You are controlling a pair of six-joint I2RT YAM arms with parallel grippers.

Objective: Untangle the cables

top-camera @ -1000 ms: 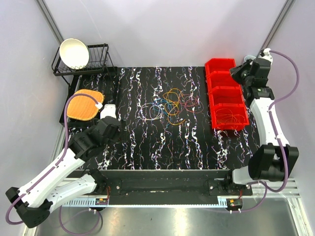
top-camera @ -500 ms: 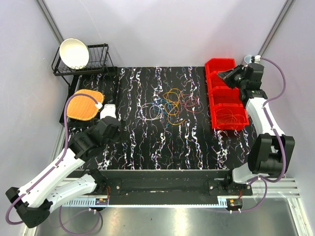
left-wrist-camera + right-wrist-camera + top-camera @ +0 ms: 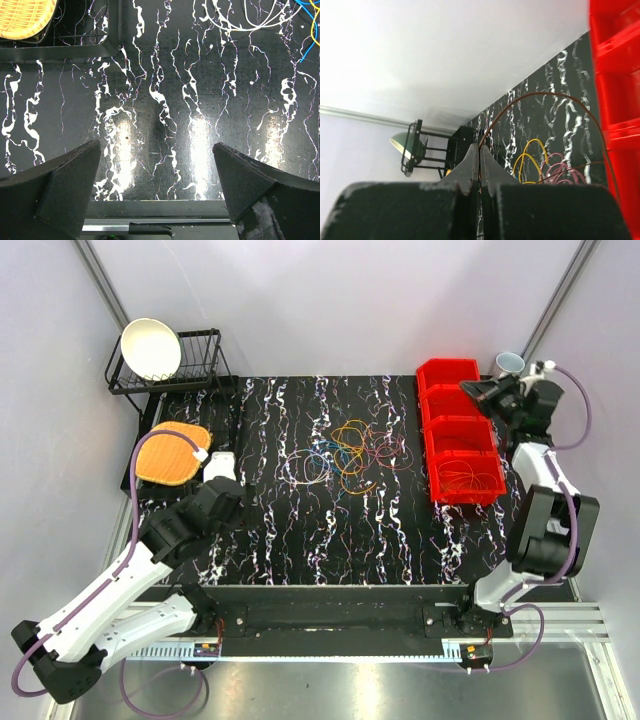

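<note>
The right gripper (image 3: 479, 150) is pinched tight on one thin red-brown cable (image 3: 540, 93). The cable loops up and away from the gripper's tips, toward the red bins (image 3: 615, 75) at its side. The left gripper (image 3: 156, 145) is spread wide with nothing in it, well above the dark surface (image 3: 160, 75). The other cables (image 3: 345, 455) lie ahead of it, off to its right, well apart.

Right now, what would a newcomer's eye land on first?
A tangle of coloured cables lies at the middle of the black marbled mat, with a row of red bins along its right side. At the far right corner, the right gripper has its jaws shut on a thin reddish wire.
</note>
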